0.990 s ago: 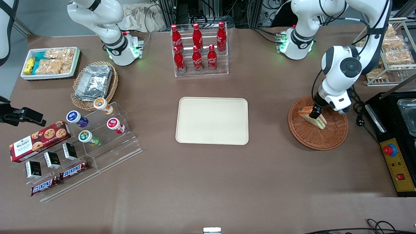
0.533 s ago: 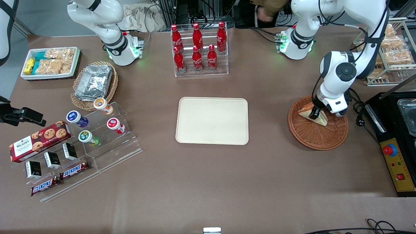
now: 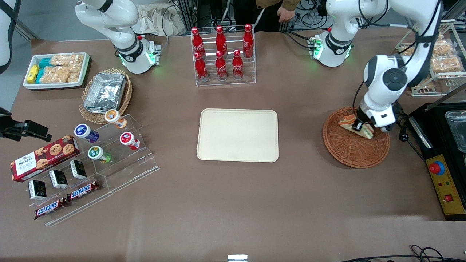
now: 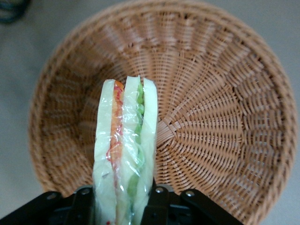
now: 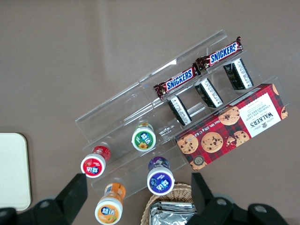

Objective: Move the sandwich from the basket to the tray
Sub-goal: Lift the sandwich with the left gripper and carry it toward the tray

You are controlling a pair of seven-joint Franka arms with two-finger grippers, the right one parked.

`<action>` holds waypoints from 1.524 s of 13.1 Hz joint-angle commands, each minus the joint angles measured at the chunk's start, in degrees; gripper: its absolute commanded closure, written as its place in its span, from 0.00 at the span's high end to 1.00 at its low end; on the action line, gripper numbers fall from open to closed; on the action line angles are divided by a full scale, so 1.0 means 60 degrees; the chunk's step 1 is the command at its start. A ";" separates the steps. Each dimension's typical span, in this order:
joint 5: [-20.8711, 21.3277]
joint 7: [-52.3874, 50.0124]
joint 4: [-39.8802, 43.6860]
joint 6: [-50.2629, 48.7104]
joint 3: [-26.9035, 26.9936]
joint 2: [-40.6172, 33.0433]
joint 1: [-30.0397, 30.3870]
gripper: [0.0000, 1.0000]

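The wrapped sandwich (image 3: 355,126) (image 4: 125,150), white bread with red, orange and green layers, is held in the reddish-brown wicker basket (image 3: 349,149) (image 4: 220,117). My left gripper (image 3: 358,126) (image 4: 123,206) is shut on the sandwich, one black finger pressing each bread face. The sandwich is in the basket's part that lies farther from the front camera. The cream-beige tray (image 3: 237,135) lies flat at the table's middle, toward the parked arm from the basket.
A clear rack of red cola bottles (image 3: 222,54) stands farther from the front camera than the tray. A black control box with a red button (image 3: 442,178) sits beside the basket at the working arm's end. A wire rack of snacks (image 3: 438,62) stands farther from the front camera than that box.
The gripper has come down slightly, closing on the sandwich in the basket, and shifted slightly toward the working arm's end. The sandwich now stands more upright.
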 commanded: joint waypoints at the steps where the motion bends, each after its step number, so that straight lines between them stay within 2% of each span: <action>1: 0.0072 0.0844 0.0848 -0.1932 -0.0186 -0.0993 -0.0104 0.00; 3: -0.0118 0.1606 0.2002 -0.3614 -0.0873 -0.1185 -0.0090 0.00; 6: -0.0923 0.3054 0.4871 -0.6821 -0.2219 -0.0791 -0.0090 0.00; 8: -0.0968 0.4139 0.5785 -0.7621 -0.2938 -0.0731 -0.0104 0.00; 10: -0.1508 0.5077 0.6036 -0.7710 -0.3670 -0.0731 -0.0104 0.00; 12: -0.1569 0.6014 0.6110 -0.7652 -0.4578 -0.0717 -0.0104 0.00; 14: -0.1962 0.6458 0.6110 -0.7477 -0.5121 -0.0440 -0.0104 0.00; 17: -0.2067 0.6298 0.5804 -0.6017 -0.5898 0.0510 -0.0104 0.00; 20: -0.1878 0.6152 0.5073 -0.4187 -0.6265 0.1419 -0.0119 0.00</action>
